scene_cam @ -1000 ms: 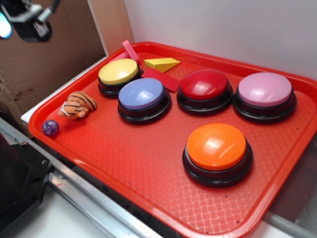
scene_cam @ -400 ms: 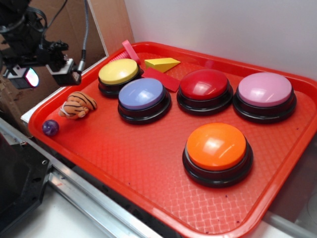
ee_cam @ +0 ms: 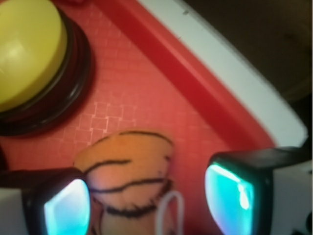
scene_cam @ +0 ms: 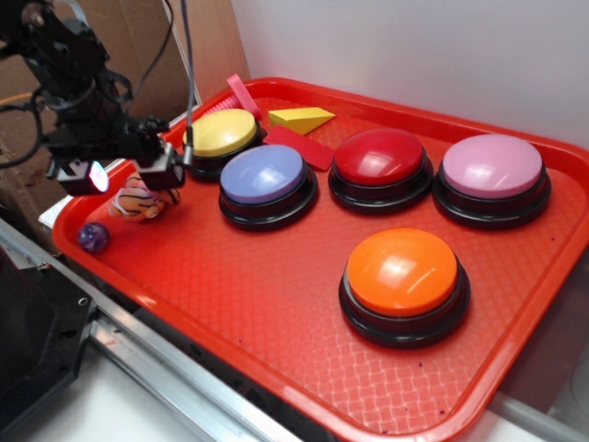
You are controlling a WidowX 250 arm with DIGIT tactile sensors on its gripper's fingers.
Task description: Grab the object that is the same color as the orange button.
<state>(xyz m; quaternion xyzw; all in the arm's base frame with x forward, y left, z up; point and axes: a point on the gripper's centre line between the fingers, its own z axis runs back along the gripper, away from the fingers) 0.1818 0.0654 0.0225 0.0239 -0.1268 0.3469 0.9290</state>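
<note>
The small orange plush tiger with black stripes lies at the left end of the red tray, partly hidden behind my gripper. In the wrist view the tiger sits between my two glowing fingers, close to the left pad and apart from the right pad. The jaws stand open around it. The large orange dome button on a black base stands at the front right of the tray.
A yellow button, a lilac button, a red button and a pink button stand on the tray. A small purple ball lies by the left rim. A yellow wedge and red flat pieces lie at the back.
My gripper has come down from the upper left and now hangs over the tiger with its fingers on either side of it. Nothing on the tray has moved.
</note>
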